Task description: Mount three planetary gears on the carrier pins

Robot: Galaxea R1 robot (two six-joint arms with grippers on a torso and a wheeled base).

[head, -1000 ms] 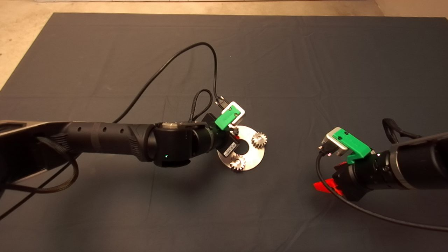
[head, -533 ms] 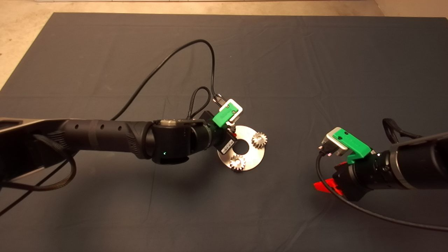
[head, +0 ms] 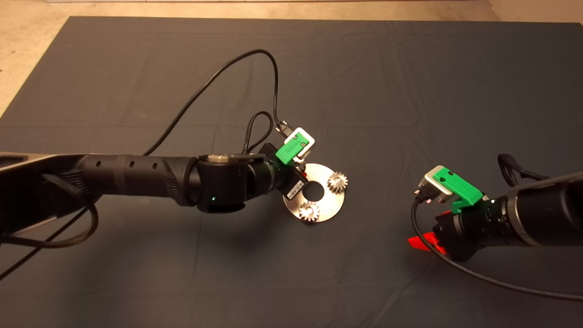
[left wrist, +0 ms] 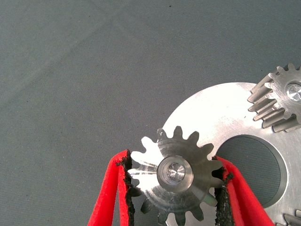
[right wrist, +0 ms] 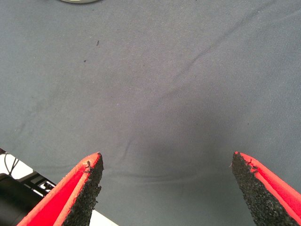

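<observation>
Dark mat (head: 410,91) is lying under my metal disc (head: 334,200). I'm seeing my left gripper (left wrist: 173,188) clasping a gear (left wrist: 175,174) not yet seated on its pin (left wrist: 175,172); my right gripper (right wrist: 164,188) is idling spread apart, nearby.

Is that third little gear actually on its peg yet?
Not yet. The gear is held above the disc, the peg's tip showing in its hole. The left gripper fingers flank it.
</observation>
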